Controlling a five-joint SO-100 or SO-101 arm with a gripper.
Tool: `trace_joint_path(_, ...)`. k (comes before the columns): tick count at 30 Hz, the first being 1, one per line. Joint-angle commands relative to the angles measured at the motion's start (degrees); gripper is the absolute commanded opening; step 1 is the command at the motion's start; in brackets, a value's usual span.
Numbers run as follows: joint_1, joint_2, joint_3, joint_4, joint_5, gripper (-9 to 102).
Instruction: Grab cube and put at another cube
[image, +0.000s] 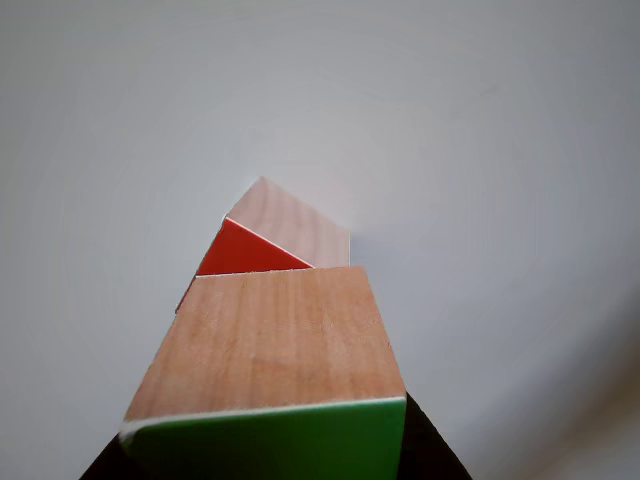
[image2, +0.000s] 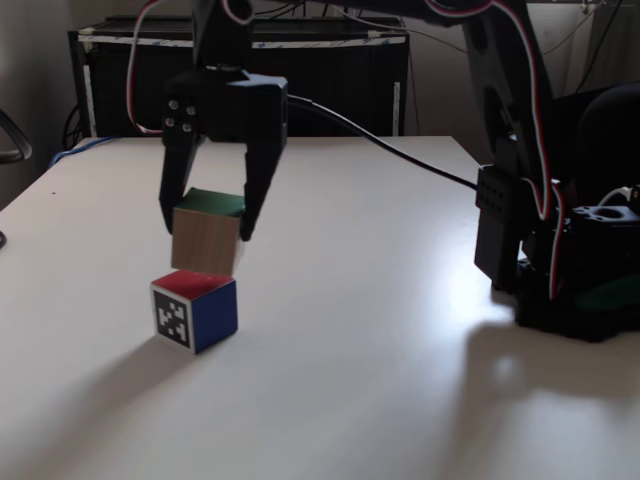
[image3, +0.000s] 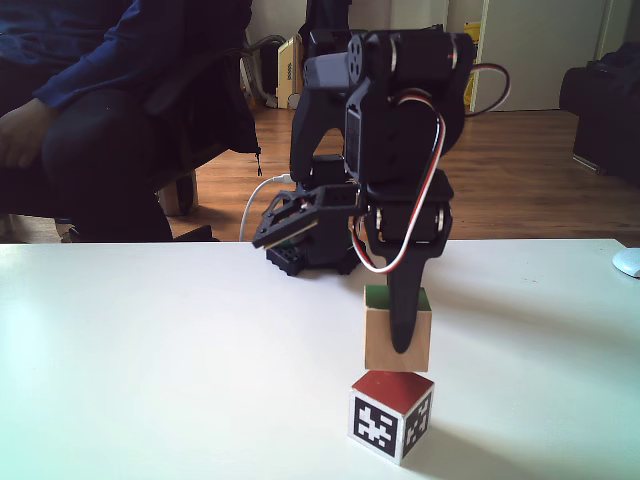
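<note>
The cube (image2: 206, 243) is held clamped between the two fingers of the gripper (image2: 207, 228), green face upward, and is carried directly above another cube (image2: 194, 310), which rests on the white table (image2: 400, 330) with its red face up. In a fixed view (image3: 398, 338) the held block is seen just above the red face (image3: 393, 384); whether its lower edge already touches that face or clears it narrowly cannot be told. The grasp and the transfer are judged complete. What is judged to remain is the last lowering, the release of the fingers and the withdrawal of the arm.

In the other view the cube (image: 270, 345) is seen in front of another cube (image: 275, 232), whose corner points toward the camera, so the two blocks appear rotated relative to each other about the vertical. The contact may therefore be uneven, and a slide upon release is judged possible.

Away from another cube, the arm base (image2: 570, 270) stands at the right of a fixed view with a black cable (image2: 400, 150) laid across the table behind. A seated person (image3: 110, 110) is seen beyond the table's far edge. Nothing is seen between the two blocks.
</note>
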Motion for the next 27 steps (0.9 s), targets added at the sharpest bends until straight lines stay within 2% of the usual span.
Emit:
trace_joint_path(1,0.0,0.0,-3.8,0.2,0.2,17)
trace_joint_path(27,1.8,-7.3,-11.3,2.7,-0.5,17)
